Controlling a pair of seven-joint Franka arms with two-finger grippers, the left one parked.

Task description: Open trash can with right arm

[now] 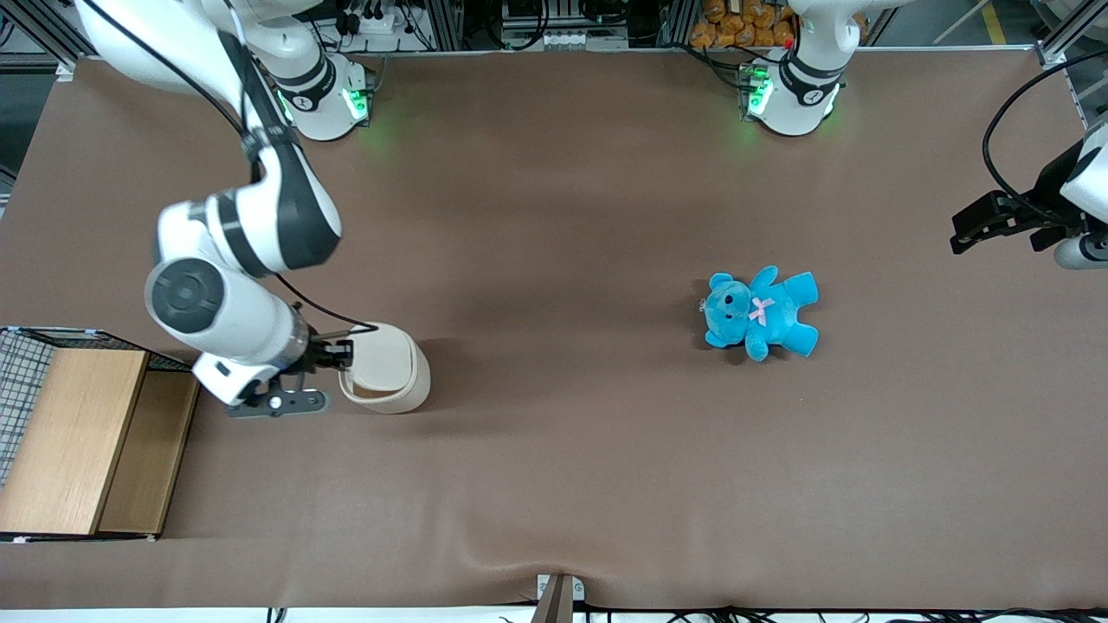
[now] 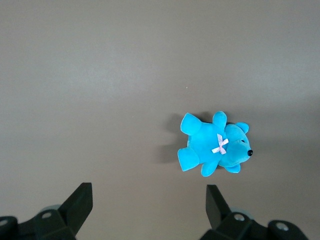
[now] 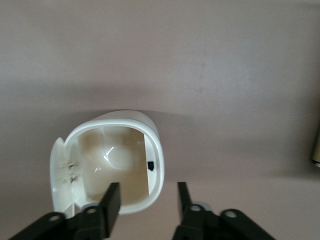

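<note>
The cream-white trash can stands on the brown table near the working arm's end. Its lid is swung up, and a strip of the tan inside shows under it. In the right wrist view the trash can is open, with its tan inside showing and the lid standing at one side. My right arm's gripper is at the can's rim and is open and empty. In the right wrist view the gripper straddles the rim, one finger over the opening and the other outside.
A wooden box with a wire basket beside it stands at the working arm's end of the table. A blue teddy bear lies toward the parked arm's end and also shows in the left wrist view.
</note>
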